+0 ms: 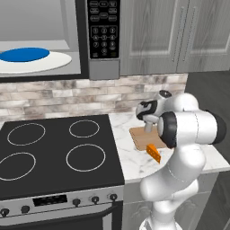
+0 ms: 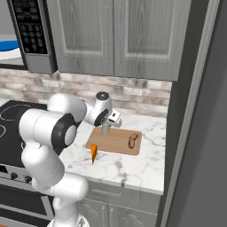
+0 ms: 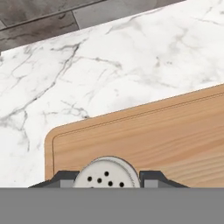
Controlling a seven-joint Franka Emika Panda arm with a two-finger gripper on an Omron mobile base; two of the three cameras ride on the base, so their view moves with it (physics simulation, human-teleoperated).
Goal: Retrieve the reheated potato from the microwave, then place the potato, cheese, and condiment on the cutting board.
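Condiment [image 3: 106, 173] held over the cutting board [image 3: 175, 131], ready to be set down.

Gripper [image 2: 106, 128] has its jaws closed on the shaker's sides, the perforated top showing between the two finger tips in the hand view, above the board's corner nearest the stove and backsplash. Potato [image 2: 132, 140] already lies near the board's opposite end; the cheese [image 2: 93, 153] sits on the marble counter [image 2: 133, 166] just off the board's front corner, and whether it touches the board I cannot tell. Microwave [image 1: 96, 40] stands open with its blue plate [image 1: 24, 54] bare. To do this step well, I judge the shaker should go straight down and upright, slightly inward from the corner groove, with release only once its base rests flat, leaving room for the wedge.
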